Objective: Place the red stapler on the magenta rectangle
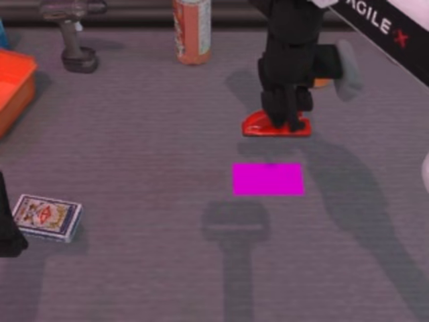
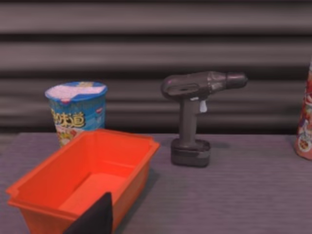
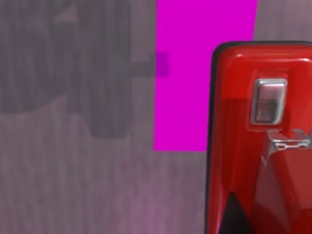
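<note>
My right claw [image 1: 285, 121] is down over the small glossy red stapler [image 1: 276, 126], pinching it. The stapler sits toward the counter's far edge, just short of the flat magenta rectangle [image 1: 267, 179] – placing remains, I judge.

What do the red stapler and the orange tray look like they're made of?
The red stapler looks like glossy painted or moulded plastic, judging by its shiny highlights, with a small silvery metal-looking insert on top. The orange tray looks like smooth moulded plastic, given its thin walls, rounded rim and even colour. Neither material can be confirmed by look alone.
</note>
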### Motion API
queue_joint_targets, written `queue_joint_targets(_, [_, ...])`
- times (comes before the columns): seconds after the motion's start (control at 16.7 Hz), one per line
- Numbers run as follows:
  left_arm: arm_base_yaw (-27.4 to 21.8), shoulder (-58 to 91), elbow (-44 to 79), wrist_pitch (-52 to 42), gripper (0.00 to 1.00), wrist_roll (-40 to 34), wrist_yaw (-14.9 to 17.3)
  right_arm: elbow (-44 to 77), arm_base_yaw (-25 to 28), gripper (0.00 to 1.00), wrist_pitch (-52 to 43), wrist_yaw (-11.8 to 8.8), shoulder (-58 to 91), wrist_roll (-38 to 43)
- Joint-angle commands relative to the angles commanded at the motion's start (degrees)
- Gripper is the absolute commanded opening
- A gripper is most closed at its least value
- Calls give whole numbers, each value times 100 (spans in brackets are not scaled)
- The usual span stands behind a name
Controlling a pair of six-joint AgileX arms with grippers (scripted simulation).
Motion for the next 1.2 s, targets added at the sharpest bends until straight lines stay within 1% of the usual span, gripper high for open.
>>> queue_joint_targets(0.48, [0,0,0,0,100,0,0,-3,-20,0,74,3,25,90])
queue_joint_targets(0.66, [0,0,0,0,100,0,0,-579,-4,0,629,1,-23,82])
queue_joint_targets(1.02, [0,0,0,0,100,0,0,-2255,29,0,2160,-3,-95,116])
queue_joint_targets(1.2, [0,0,0,0,100,0,0,-2471,40,0,2379,-2,-101,133])
